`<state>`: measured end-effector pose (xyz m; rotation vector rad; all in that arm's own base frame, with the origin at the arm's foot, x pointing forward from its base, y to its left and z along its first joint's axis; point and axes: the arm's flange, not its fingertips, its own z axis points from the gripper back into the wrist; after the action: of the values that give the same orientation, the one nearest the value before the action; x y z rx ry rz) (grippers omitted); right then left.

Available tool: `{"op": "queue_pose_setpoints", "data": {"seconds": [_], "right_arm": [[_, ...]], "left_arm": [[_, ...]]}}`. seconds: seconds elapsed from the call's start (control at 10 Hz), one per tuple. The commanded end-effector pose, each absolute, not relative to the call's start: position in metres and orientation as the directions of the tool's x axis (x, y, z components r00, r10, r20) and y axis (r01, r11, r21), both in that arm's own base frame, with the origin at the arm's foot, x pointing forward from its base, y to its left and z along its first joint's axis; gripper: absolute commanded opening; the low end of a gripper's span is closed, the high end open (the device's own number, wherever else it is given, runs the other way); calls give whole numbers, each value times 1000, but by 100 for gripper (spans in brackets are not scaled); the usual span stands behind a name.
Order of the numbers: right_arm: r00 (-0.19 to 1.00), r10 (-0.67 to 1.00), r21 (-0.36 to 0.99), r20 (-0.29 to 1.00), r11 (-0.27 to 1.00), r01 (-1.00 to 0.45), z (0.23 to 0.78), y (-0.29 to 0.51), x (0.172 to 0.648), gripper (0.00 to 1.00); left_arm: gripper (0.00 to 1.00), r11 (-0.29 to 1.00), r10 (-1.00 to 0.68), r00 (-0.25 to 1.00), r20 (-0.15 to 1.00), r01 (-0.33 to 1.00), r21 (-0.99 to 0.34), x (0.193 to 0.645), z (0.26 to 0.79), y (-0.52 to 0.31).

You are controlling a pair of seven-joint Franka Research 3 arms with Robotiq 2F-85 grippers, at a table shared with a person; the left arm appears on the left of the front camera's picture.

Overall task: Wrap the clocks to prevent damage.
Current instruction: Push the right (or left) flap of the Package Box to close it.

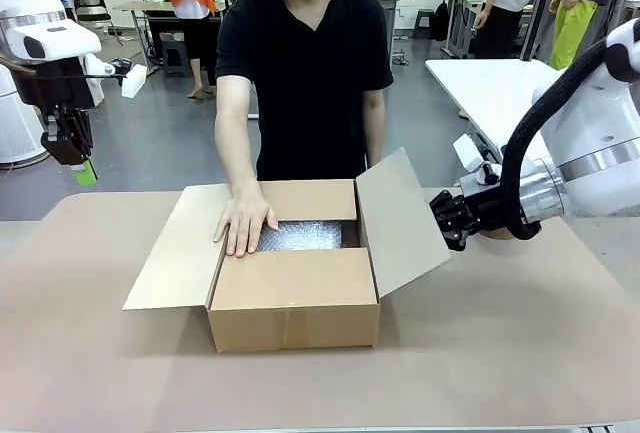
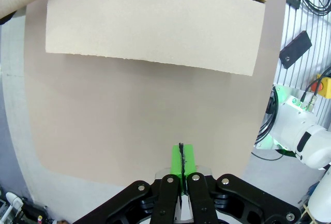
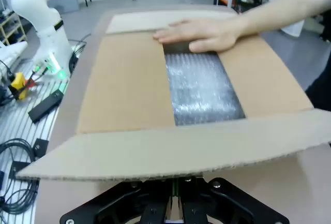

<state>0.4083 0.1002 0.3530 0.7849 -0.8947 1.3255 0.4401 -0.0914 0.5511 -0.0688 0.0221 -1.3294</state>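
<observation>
Table (image 1: 100, 373): a cardboard box (image 1: 295, 323) stands at its middle.

Box: the near flap (image 1: 290, 278) is folded down over the opening. The far flap (image 3: 264, 74) is folded in towards it, leaving a gap between the two. The left flap (image 1: 175, 253) lies spread outward and the right flap (image 1: 400, 218) stands raised at a slant.

Contents: bubble wrap (image 1: 300, 236) fills the gap between the flaps. What it covers cannot be told.

Person's hand (image 1: 243, 223): laid flat at the left end of the gap, with the fingers reaching onto the near flap.

Right gripper (image 1: 440, 215): just behind the raised right flap, low over the table, jaws closed on nothing.

Left gripper (image 1: 85, 173): well apart from the box, held above the table's far left edge. Its green pads (image 2: 181, 159) are pressed together with nothing between them.
</observation>
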Motion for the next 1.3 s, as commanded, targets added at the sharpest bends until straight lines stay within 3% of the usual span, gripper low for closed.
{"op": "queue_pose_setpoints", "data": {"seconds": [0.0, 0.7, 1.2], "right_arm": [[5, 408, -39, 913, 100, -994, 349, 104, 404, 1], [-27, 403, -50, 915, 46, -998, 350, 181, 412, 1], [-1, 431, -33, 903, 68, -997, 330, 190, 430, 1]], "left_arm": [[0, 238, -971, 239, 13, 969, -62, 442, 554, -91], [0, 238, -971, 239, 13, 969, -62, 442, 554, -91], [0, 238, -971, 239, 13, 969, -62, 442, 554, -91]]}}
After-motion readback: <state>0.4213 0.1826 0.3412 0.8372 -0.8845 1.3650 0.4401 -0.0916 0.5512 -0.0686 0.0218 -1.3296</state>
